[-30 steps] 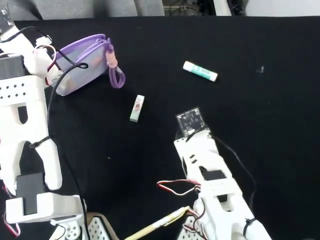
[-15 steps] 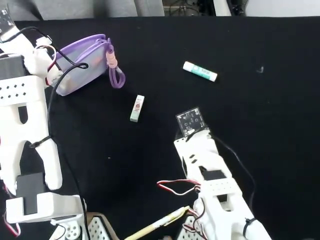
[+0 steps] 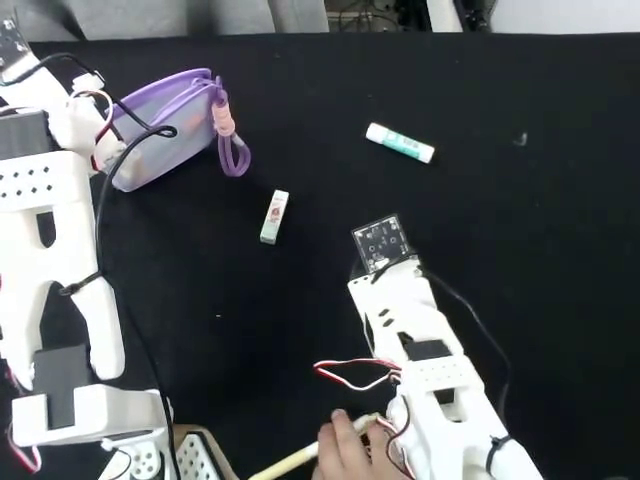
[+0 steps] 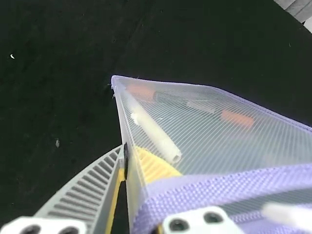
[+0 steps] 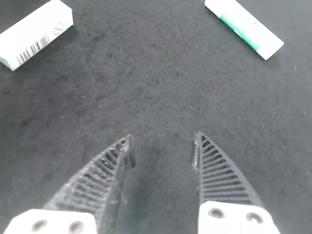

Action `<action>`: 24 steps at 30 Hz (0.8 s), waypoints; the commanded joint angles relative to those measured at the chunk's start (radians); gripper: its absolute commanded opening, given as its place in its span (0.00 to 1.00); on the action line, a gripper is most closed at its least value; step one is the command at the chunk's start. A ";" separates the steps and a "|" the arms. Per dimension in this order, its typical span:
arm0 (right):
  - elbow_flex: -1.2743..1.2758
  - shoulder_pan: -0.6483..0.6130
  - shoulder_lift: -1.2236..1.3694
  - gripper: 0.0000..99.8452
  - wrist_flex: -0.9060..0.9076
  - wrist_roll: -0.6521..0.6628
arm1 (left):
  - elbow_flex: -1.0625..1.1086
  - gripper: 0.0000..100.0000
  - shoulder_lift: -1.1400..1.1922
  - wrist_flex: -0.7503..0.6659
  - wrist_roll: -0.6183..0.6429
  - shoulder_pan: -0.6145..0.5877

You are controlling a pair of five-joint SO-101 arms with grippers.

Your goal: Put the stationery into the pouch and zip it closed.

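Fingers of the right gripper are spread apart and hold nothing, above the matte black table, well away from the pouch. The left gripper is clamped on the pouch's end, with one ribbed finger outside and one yellow-padded finger inside. The pouch is clear ribbed plastic with woven purple trim and a purple strap loop. A pale tube, possibly a pen, lies inside. The task looks barely begun: a small white box sits near the loop, a smooth white-and-green glue stick lies farther off, and a slim yellowish pencil lies farthest from the pouch, touched by a person's hand. The pouch is not yet zipped
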 commanded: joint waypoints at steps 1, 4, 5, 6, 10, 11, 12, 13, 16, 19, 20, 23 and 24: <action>-0.002 0.018 0.004 0.20 -0.026 -0.005 | -0.007 0.03 -0.046 -0.020 0.011 0.015; -0.002 0.018 0.004 0.20 -0.026 -0.005 | -0.007 0.03 -0.040 -0.021 0.011 0.015; -0.002 0.018 0.004 0.20 -0.026 -0.005 | -0.007 0.03 -0.038 -0.021 0.011 0.015; -0.002 0.018 0.004 0.20 -0.026 -0.005 | -0.007 0.03 -0.038 -0.021 0.011 0.015; -0.002 0.018 0.004 0.20 -0.026 -0.005 | -0.007 0.03 -0.038 -0.021 0.011 0.015; -0.002 0.018 0.004 0.20 -0.026 -0.005 | -0.007 0.03 -0.038 -0.021 0.011 0.015; -0.002 0.018 0.004 0.20 -0.026 -0.005 | -0.007 0.03 -0.038 -0.021 0.011 0.015; -0.002 0.018 0.004 0.20 -0.026 -0.005 | -0.007 0.03 -0.038 -0.021 0.011 0.018; -0.002 0.018 0.004 0.20 -0.026 -0.005 | -0.005 0.03 -0.038 -0.017 0.011 0.044; -0.002 0.018 0.004 0.20 -0.026 -0.005 | 0.015 0.03 -0.046 -0.023 0.011 0.073; -0.002 0.018 0.004 0.20 -0.026 -0.005 | 0.019 0.03 -0.048 -0.023 0.011 0.079; -0.002 0.018 0.004 0.20 -0.026 -0.005 | 0.024 0.03 -0.048 -0.023 0.011 0.079; -0.002 0.018 0.004 0.20 -0.026 -0.005 | 0.024 0.03 -0.048 -0.023 0.011 0.076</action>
